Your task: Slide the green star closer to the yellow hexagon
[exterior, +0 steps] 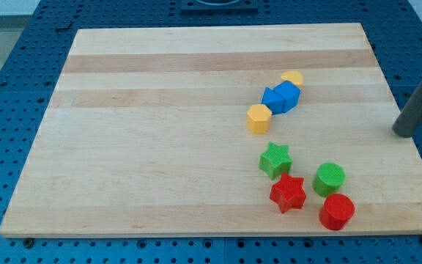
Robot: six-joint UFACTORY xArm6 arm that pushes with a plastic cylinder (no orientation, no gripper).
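Note:
The green star [275, 159] lies on the wooden board [160, 132] right of centre, toward the view's bottom. The yellow hexagon [258, 118] sits a short way above it and slightly to the left, with a gap of bare wood between them. My tip [402, 133] is the lower end of the dark rod at the view's right edge, far to the right of the green star and touching no block.
A blue block [281, 97] touches the yellow hexagon's upper right, with a yellow heart-like block [292, 77] above it. A red star [288, 193] lies just below the green star. A green cylinder [330, 178] and a red cylinder [336, 211] sit at the lower right.

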